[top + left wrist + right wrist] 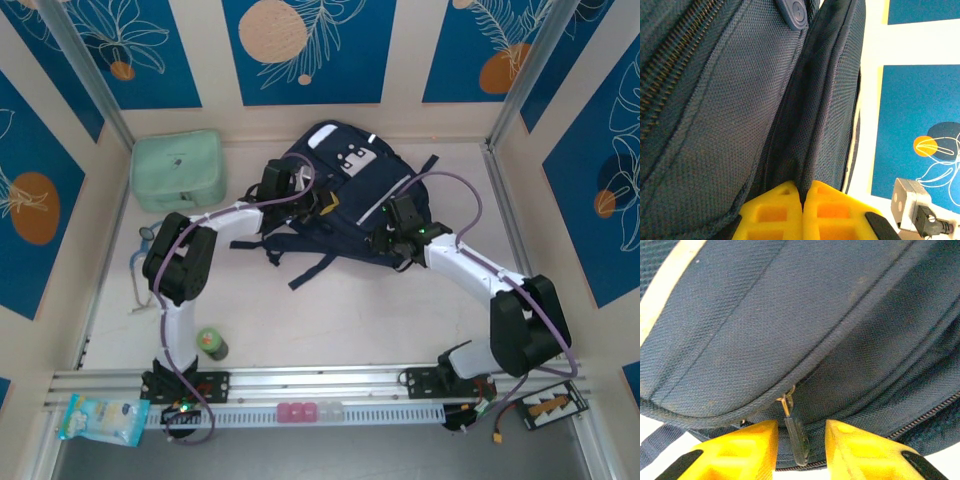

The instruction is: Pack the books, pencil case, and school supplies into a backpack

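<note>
The backpack point(340, 190) lay at the far middle of the bench point(350, 320), with its white patches turned up and its dark straps point(300, 252) spread on the bench toward the arms. Both arms reached to it, one from each side.

The left tool point(322, 205) was at the left part of the backpack. In the left wrist view the left tool point(801, 192) was fully closed, its two yellow fingers point(771, 215) pressed together, and a fold of the navy fabric point(810, 130) went down between them. A long zipper point(670, 75) ran across the cloth at the left of this fold.

The right tool point(385, 240) was at the near right edge of the backpack. In the right wrist view the right tool point(801, 432) stood a little open. A dark zipper pull point(796, 437) hung in the gap between the fingers point(752, 450), and I could see a small space on each side of it, so it was not gripped.

Around the backpack, a mint-green bag point(178, 170) stood in the far left corner, well apart from it. A small green bottle point(211, 343) stood near the base of the left arm. A light-blue packet point(103, 418) lay at the near left end of the rail point(330, 378).
</note>
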`<state>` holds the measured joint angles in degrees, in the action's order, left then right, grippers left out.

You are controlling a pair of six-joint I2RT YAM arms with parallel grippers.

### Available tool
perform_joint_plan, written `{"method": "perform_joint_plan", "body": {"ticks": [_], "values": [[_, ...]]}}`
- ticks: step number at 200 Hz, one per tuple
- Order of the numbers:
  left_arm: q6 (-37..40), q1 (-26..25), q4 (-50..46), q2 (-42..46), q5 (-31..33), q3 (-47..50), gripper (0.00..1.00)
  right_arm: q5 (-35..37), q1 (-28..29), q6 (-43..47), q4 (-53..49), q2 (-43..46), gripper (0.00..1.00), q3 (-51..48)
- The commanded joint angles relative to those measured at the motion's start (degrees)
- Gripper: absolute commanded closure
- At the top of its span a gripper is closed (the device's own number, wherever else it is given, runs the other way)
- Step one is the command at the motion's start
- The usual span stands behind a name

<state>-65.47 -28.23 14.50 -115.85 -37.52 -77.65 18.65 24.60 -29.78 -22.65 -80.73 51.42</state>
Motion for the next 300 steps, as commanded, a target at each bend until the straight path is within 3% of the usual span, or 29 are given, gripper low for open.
{"method": "perform_joint_plan", "body": {"ticks": [1, 16, 56, 90, 114, 134, 162, 187, 215, 249, 300], "values": [[0.94, 1.17, 2.0, -0.94, -0.99, -3.04, 1.0, -3.06, -0.24, 4.56, 1.98, -0.68, 0.68, 1.75], [0.96, 1.21, 1.87, -1.04, -0.98, -3.12, 1.0, -2.23, -0.26, 5.45, 2.23, -0.88, 0.7, 1.76], [1.65, 1.54, 1.15, -1.15, -0.81, -3.3, 1.0, 4.99, -0.32, 4.74, 1.12, -0.27, 0.93, 1.58], [3.05, 1.79, -0.32, -1.31, -0.87, -3.59, 1.0, 12.59, -3.16, -1.85, -4.45, -0.76, 1.0, 3.03], [3.7, 1.85, -1.0, -1.47, -1.05, -3.6, 1.0, 4.23, -6.31, 0.39, -4.15, -1.43, 1.0, 4.81], [6.28, 1.95, -3.82, -1.17, -0.64, -4.43, 1.0, -0.89, -3.57, 6.59, -2.84, -0.77, 1.0, 5.9], [12.34, 2.63, -10.21, 2.11, 2.86, -3.36, 0.6, -6.34, 2.39, 12.12, -3.35, -1.05, 1.0, 7.83], [16.21, 3.81, -13.97, 8.73, 6.87, 2.63, 0.44, -10.33, 6.66, 12.83, -2.76, -2.57, 1.0, 9.67], [19.79, 5.6, -20.61, 19.64, 16.62, 11.1, 0.34, -12.11, 10.69, 11.91, -1.41, -6.3, 1.0, 13.06], [16.39, 5.79, -21.7, 27.9, 18.12, 19.31, 0.33, -15.72, 15.61, 10.84, 1.31, -12.72, 1.0, 18.21], [5.25, 5.82, -16.94, 34.45, 25.85, 29.7, 0.44, -18.0, 19.83, 9.0, 4.29, -20.08, 1.0, 24.2]]}}
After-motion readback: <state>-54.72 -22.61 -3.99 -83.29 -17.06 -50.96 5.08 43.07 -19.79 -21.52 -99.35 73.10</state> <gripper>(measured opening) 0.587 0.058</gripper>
